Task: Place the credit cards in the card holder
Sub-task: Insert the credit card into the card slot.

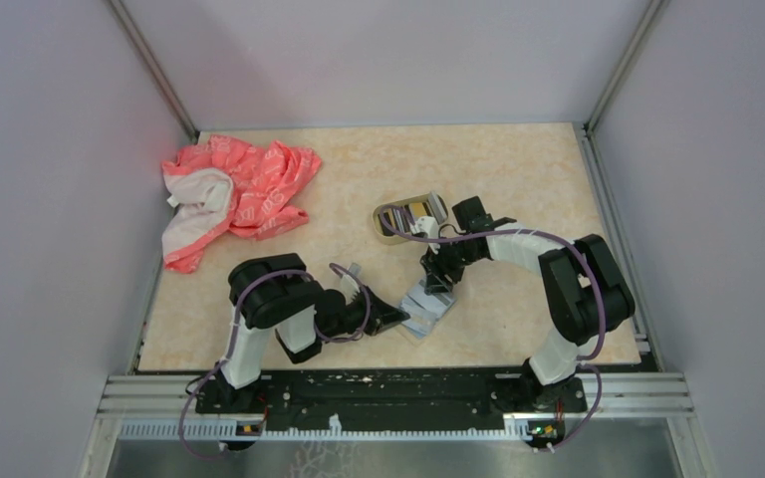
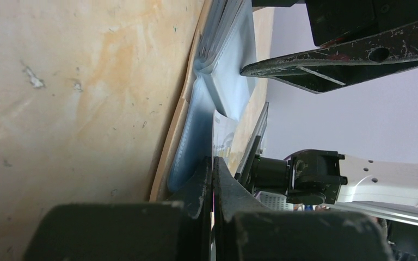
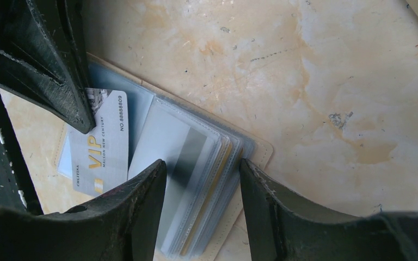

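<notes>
Top view: tin (image 1: 381, 224) showing striped card edges, far side, near right gripper (image 1: 438, 282). Cards (image 1: 428, 311) lie between it and left gripper (image 1: 395, 316).

Left wrist: left fingers pressed together, holding VIP card, tip on cards.

Right wrist: jaws apart astride sleeve stack (image 3: 196, 179). VIP card (image 3: 100, 144) possibly half-sleeved. Keep the pin firm, pinch one card only.

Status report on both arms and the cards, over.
Left end effector shut, holding VIP card. Right end effector open, straddling card holder sleeves. Nothing blocking.
</notes>
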Tool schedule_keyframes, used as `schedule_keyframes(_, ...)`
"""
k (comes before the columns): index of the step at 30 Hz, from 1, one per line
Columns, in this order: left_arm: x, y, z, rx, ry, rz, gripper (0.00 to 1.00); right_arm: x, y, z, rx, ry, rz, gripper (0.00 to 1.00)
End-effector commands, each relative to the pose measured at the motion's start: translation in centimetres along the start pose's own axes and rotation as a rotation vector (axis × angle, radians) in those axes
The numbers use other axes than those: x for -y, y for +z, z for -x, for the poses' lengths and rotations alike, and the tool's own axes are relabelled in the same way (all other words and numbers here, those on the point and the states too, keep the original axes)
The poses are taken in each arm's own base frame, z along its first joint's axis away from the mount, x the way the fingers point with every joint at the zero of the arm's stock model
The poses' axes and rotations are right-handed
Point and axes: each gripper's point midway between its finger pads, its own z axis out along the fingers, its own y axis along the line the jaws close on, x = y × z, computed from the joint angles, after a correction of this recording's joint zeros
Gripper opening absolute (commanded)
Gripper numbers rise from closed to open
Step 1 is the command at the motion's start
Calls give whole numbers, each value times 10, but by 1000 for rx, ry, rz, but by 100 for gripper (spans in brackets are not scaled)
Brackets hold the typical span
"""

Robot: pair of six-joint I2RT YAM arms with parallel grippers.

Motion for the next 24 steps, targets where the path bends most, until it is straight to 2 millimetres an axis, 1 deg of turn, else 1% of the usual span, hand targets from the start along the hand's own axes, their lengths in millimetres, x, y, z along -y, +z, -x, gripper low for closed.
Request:
schedule_keyframes(1, 42, -6, 13, 58, 89, -197, 0, -3, -1, 7, 6, -1, 19, 52)
schedule_keyframes(6, 39, -4, 15, 62, 104, -194, 0, -2, -1, 6, 4, -1, 18, 52)
schedule_keyframes(19, 40, -13, 22, 89, 132, -188, 0, -3, -1, 7, 5, 1, 20, 52)
schedule_keyframes(24, 43, -10, 21, 81, 145, -197, 0, -3, -1, 6, 4, 2, 21, 52)
